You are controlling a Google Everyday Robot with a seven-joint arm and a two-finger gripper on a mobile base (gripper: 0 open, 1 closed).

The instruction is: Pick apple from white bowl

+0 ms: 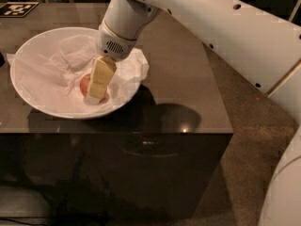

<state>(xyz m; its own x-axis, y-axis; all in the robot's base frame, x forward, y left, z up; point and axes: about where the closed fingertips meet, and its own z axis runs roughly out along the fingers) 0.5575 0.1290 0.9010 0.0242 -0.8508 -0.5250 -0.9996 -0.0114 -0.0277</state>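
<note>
The white bowl [14, 74] stands on the left part of a dark table, lined with crumpled white paper [51, 69]. The small red-orange apple [84, 84] lies in the bowl right of its middle, mostly hidden behind my gripper. My gripper [97, 95] reaches down into the bowl from the white arm [127, 18] and sits right at the apple, its yellowish tip covering the apple's front. I cannot tell whether it grips the apple.
The dark glossy table [188, 79] ends at a front edge just below the bowl and a right edge by the carpet floor [249, 140]. A black-and-white marker tag [18, 8] lies at the table's far left corner. The arm's upper links cross the top right.
</note>
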